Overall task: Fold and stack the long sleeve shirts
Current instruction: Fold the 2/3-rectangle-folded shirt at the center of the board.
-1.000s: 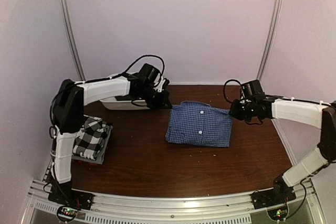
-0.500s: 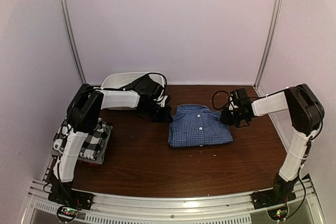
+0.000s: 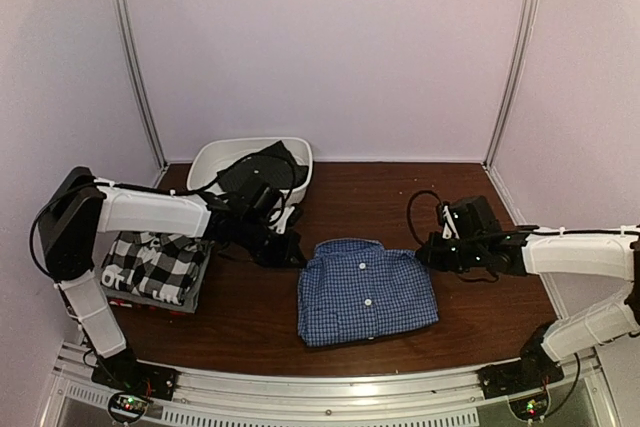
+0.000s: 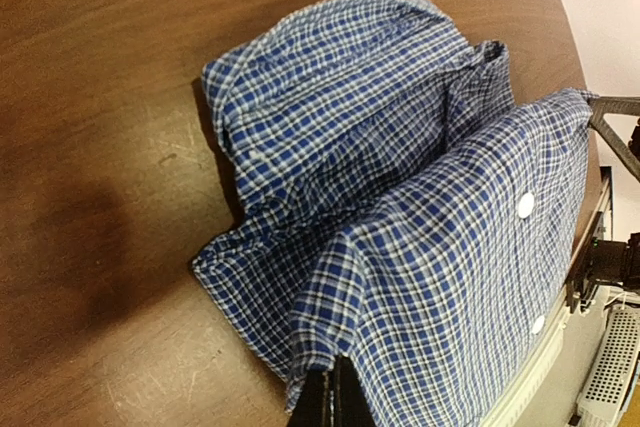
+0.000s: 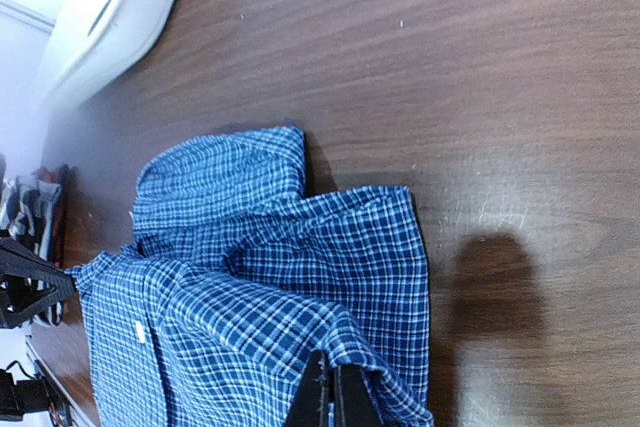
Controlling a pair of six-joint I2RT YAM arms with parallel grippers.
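The blue-and-white check shirt [image 3: 366, 289] lies folded at the table's middle front, buttons up. My left gripper [image 3: 291, 255] is shut on its left top corner; in the left wrist view the shirt [image 4: 420, 217] hangs from the closed fingers [image 4: 335, 402]. My right gripper [image 3: 427, 254] is shut on its right top corner; in the right wrist view the cloth [image 5: 270, 287] rises to the closed fingers [image 5: 330, 402]. The black-and-white plaid shirt [image 3: 158, 265] lies folded on a stack at the left, with a red edge under it.
A white oval basin [image 3: 216, 162] holding dark cloth [image 3: 262, 167] stands at the back left; its rim shows in the right wrist view [image 5: 120, 17]. The metal rail [image 3: 330, 392] runs along the near edge.
Both grippers have pulled the blue check shirt toward the near edge and slightly left. The arms have drawn back with it.
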